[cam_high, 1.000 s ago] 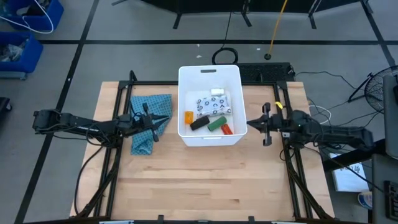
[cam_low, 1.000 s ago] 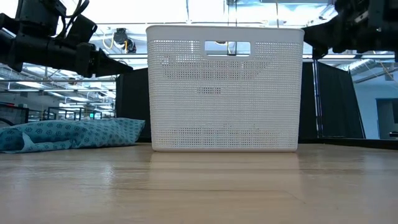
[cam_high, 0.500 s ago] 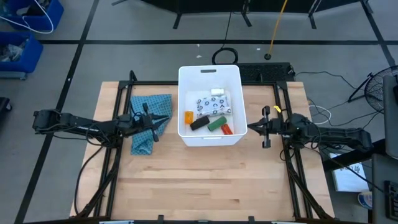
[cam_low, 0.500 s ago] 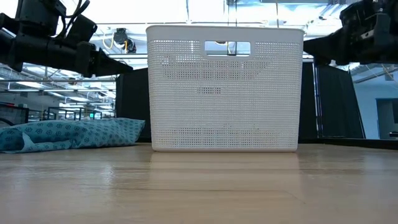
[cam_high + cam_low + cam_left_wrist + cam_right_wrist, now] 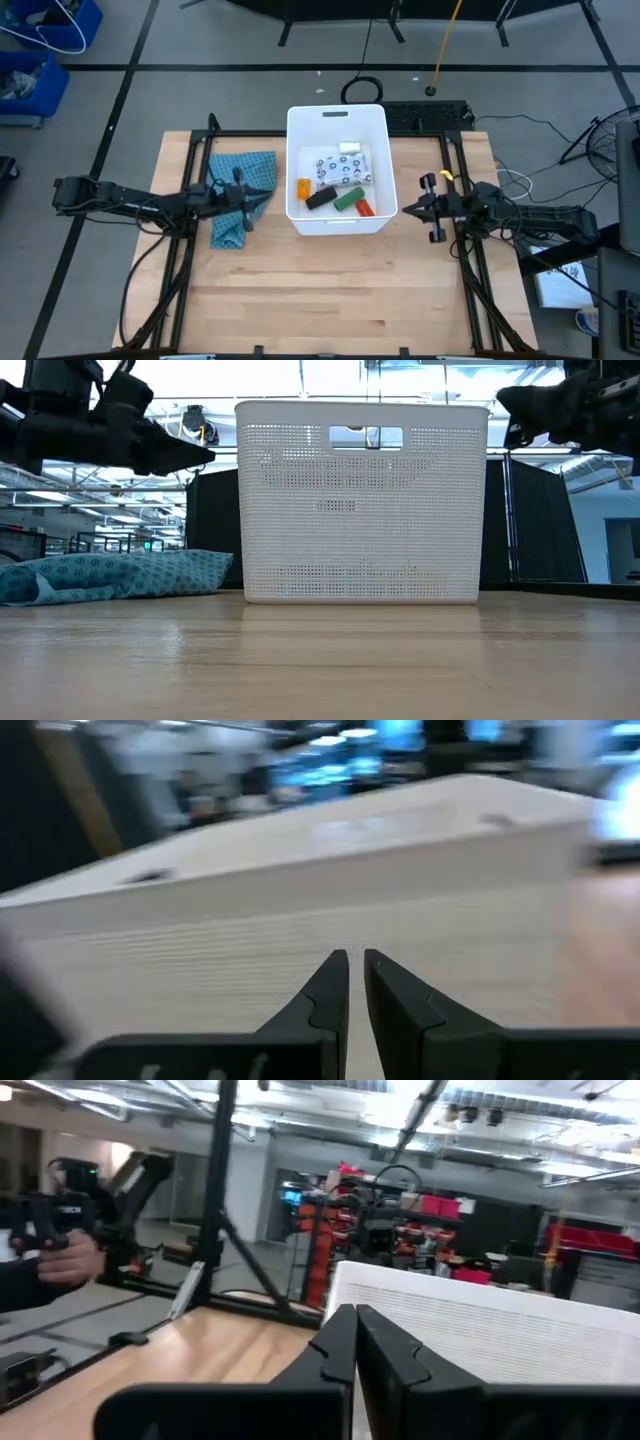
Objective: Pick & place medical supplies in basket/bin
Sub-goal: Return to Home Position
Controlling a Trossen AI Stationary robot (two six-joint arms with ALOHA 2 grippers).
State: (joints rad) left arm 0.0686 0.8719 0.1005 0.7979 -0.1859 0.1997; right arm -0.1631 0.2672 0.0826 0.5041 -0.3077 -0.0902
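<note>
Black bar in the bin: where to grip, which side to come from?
I'd grip the black bar across its narrow width at mid-length, coming straight down: the bin walls block side approaches. It lies flat and slanted, the green block close by one end, so stay off that end.

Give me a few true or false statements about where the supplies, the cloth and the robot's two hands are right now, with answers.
1. The green block lies inside the bin. True.
2. The cloth is in the bin. False: it lies on the table, beside the bin on the left arm's side.
3. The right hand holds the black bar. False: the bar lies in the bin, and the right hand is shut on nothing, just outside the bin's wall.
4. The left hand hangs over the cloth. True.
</note>
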